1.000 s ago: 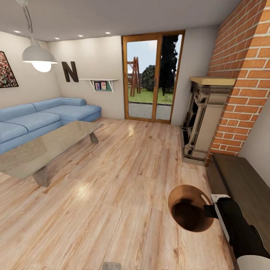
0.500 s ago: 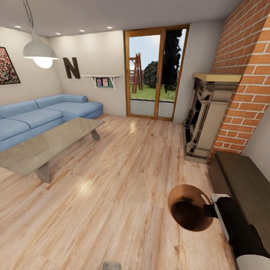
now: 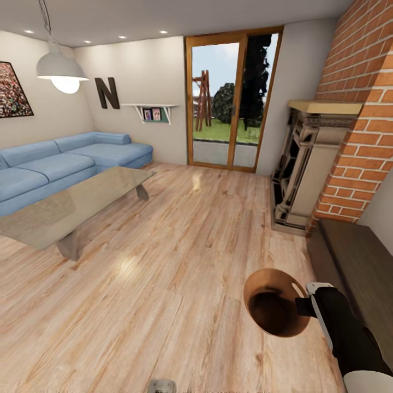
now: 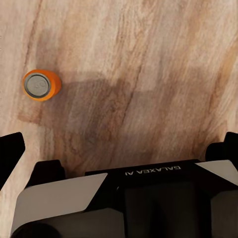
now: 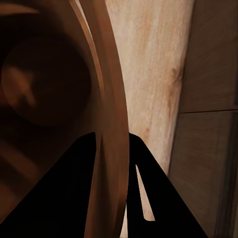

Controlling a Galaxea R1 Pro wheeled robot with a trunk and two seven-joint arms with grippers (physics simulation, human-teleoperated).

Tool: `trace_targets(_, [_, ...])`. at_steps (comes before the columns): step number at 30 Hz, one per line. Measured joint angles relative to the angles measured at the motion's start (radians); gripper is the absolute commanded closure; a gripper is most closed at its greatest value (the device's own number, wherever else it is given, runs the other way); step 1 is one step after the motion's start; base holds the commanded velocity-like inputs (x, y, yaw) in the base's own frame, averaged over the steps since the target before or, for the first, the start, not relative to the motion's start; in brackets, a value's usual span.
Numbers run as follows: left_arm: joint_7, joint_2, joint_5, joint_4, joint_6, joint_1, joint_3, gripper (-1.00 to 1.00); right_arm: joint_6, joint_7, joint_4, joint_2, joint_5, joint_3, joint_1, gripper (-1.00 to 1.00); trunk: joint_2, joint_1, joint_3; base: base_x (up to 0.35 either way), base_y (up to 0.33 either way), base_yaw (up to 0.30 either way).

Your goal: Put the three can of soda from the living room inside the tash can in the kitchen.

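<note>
Right end effector (image 3: 303, 305) is gripping the tash can (image 3: 273, 311) by its rim, holding it above the wood floor (image 3: 180, 262) with the opening facing the head camera; in the right wrist view its two dark fingers (image 5: 74, 188) are sitting either side of the brown rim (image 5: 111, 124), pinched narrow on it; dark bin interior is showing beside them.

Left end effector (image 4: 119, 148) is pointing straight down at the floor; finger tips are sitting at opposite edges of the left wrist picture, so it is spread wide and holding nothing.

One can of soda (image 4: 41, 85) is standing upright on the floor boards in the left wrist view, orange body, silver top, apart from the left fingers and off to one side of them.

Head view is looking across the living room: blue corner sofa (image 3: 60, 164) along the left wall; glass coffee table (image 3: 71, 204) in front of it; letter N (image 3: 107, 93) and a small shelf (image 3: 153, 112) on the far wall; pendant lamp (image 3: 61, 70) hanging at upper left; glazed patio door (image 3: 232, 101) at the back; brick fireplace (image 3: 322, 158) on the right with a dark low bench (image 3: 355, 262) next to it, just beside the right arm.
</note>
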Motion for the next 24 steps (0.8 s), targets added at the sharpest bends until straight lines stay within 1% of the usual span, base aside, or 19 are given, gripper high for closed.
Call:
trace_targets(3, [0.000,0.003,0.002,0.000,0.000,0.000,0.004,-1.00,0.000,0.000,0.000,0.000,0.000,0.000,0.000,1.00,0.000,0.000,-0.005,0.000,0.000,0.067])
trace_targets(6, [-0.001,0.006,0.017,0.000,0.001,0.001,0.006,-1.00,0.000,0.000,0.000,0.000,-0.001,0.000,0.000,1.00,0.000,0.000,-0.010,0.000,0.000,0.067])
trace_targets(9, [-0.001,0.008,0.042,-0.001,0.001,0.000,0.006,-1.00,0.000,0.000,0.000,0.000,0.000,0.000,0.000,1.00,0.000,0.000,-0.015,0.000,0.000,0.067])
trace_targets(10, [-0.001,0.010,0.062,-0.001,0.001,0.000,0.006,-1.00,0.000,0.000,0.000,0.000,0.000,0.000,0.000,1.00,0.000,0.000,-0.016,0.000,0.000,0.067])
trace_targets(11, [-0.001,0.012,0.073,-0.001,0.001,0.000,0.006,-1.00,0.000,0.000,0.000,0.000,0.000,0.000,0.000,1.00,0.000,0.000,-0.018,0.000,0.000,0.067])
trace_targets(14, [-0.002,0.018,0.098,-0.002,0.001,-0.001,0.006,-1.00,0.000,0.000,0.000,0.001,0.000,0.000,0.000,1.00,0.000,0.000,-0.023,0.000,0.000,0.067])
trace_targets(17, [-0.003,0.022,0.109,-0.002,0.002,-0.003,0.006,-1.00,0.000,0.000,0.000,0.000,-0.004,0.000,0.000,1.00,0.000,0.000,-0.026,0.000,0.000,0.039])
trace_targets(24, [-0.009,0.023,0.115,-0.003,0.000,-0.004,0.004,-1.00,0.000,0.000,0.000,0.001,-0.001,0.000,0.000,1.00,0.000,0.000,-0.028,0.000,0.000,0.009])
